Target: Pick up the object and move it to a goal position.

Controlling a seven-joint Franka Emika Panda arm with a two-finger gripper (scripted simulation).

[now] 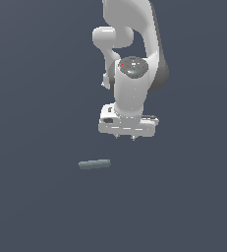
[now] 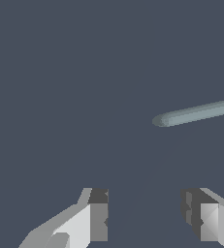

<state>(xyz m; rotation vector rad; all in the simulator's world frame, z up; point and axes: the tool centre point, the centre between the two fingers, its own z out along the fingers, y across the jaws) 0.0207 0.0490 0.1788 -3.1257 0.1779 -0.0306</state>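
Plain slate-blue tabletop (image 1: 31, 206) carries the grey-green bar (image 1: 94, 164), lying flat toward the exterior view's left of the hand (image 1: 125, 138), which hangs above it, fingers spread and empty, apparently not yet lined up for grasping.

The claw (image 2: 145, 213) stands spread and empty, well apart from the grey-green bar (image 2: 198, 112).

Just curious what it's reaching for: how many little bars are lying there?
1. A single grey-green bar lies flat, below the open gripper, toward the exterior view's left.
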